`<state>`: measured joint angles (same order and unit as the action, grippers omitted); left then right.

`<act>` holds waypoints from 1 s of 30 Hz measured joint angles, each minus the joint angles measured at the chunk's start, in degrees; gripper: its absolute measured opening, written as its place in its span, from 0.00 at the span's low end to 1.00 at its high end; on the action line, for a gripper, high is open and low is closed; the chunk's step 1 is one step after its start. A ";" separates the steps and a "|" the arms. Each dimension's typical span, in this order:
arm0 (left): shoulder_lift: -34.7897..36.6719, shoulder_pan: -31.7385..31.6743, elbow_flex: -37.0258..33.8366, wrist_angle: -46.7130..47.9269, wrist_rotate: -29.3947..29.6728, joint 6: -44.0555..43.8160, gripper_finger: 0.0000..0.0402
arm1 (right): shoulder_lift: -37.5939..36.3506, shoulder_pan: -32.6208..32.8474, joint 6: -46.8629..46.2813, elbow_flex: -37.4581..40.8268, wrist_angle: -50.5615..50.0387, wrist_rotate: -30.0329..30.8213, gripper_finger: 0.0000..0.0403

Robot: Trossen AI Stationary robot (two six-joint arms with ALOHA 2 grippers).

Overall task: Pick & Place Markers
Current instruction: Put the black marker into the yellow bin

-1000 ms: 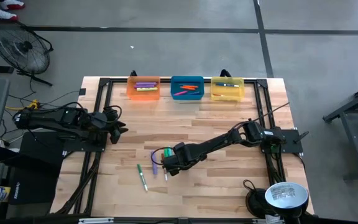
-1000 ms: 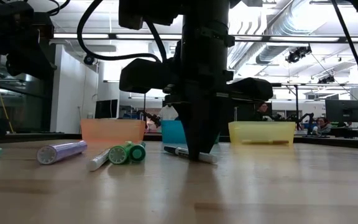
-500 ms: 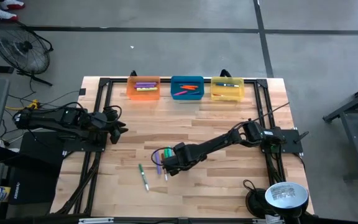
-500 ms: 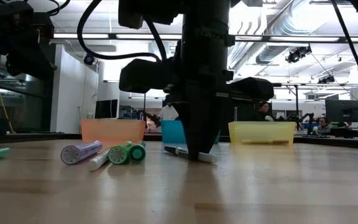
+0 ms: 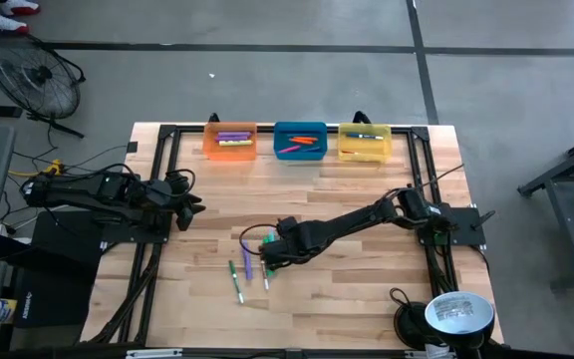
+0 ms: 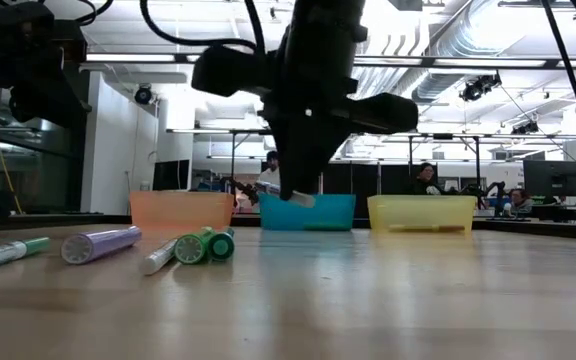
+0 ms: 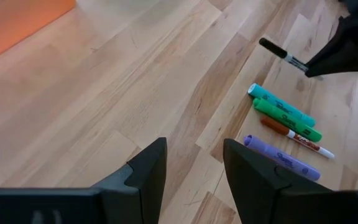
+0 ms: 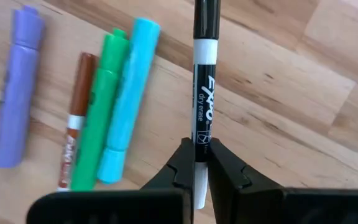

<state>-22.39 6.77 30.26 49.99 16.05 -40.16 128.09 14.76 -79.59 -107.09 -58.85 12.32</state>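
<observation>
The right end effector is now clamped on a black-and-white dry-erase marker and has lifted it clear of the bench; half a second ago its tips stood on the wood already closed on that marker. In the low view the marker hangs in the air below the arm, in front of the blue bin. So the pick looks done, and the carry to a bin at the far edge is likely next.

The loose markers below have shifted too: the purple marker has rolled sideways.

Counted on the bench near the right arm: 1 purple marker, 2 green markers lying side by side, 1 thin brown-and-white marker, and 1 green-and-white marker a little apart. That is 5 left loose, plus 1 held.

There are 3 bins: orange, blue, yellow, each already holding markers too small to count.

The left end effector waits at the left side with its fingers apart, holding nothing.
</observation>
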 joint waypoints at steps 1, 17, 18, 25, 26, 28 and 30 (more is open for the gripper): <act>0.00 0.01 0.00 -0.02 0.00 0.00 0.39 | -0.17 -0.21 0.18 0.00 -0.28 0.00 0.03; 0.00 0.01 0.00 0.05 0.15 -0.07 0.39 | -6.48 -9.36 14.41 -0.02 -16.68 2.36 0.03; 0.00 0.00 0.00 0.05 0.15 -0.07 0.39 | -6.63 -10.26 15.94 -0.02 -18.33 2.40 0.03; 0.00 0.01 0.00 0.02 0.52 -0.12 0.39 | -8.55 -17.07 28.29 -0.07 -25.02 2.62 0.03; 0.01 0.01 0.00 -0.02 0.56 -0.12 0.39 | -8.94 -18.16 29.98 -0.09 -25.35 2.69 0.03; 0.00 0.00 0.00 -0.02 0.79 -0.13 0.39 | -9.67 -20.42 33.40 -0.09 -26.62 3.00 0.03; 0.00 0.00 0.00 -0.10 1.04 -0.19 0.39 | -10.40 -22.91 36.38 -0.08 -28.14 4.49 0.03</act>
<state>-22.39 6.77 30.26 49.90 17.09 -40.35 117.69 -8.15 -43.21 -107.16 -86.99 16.81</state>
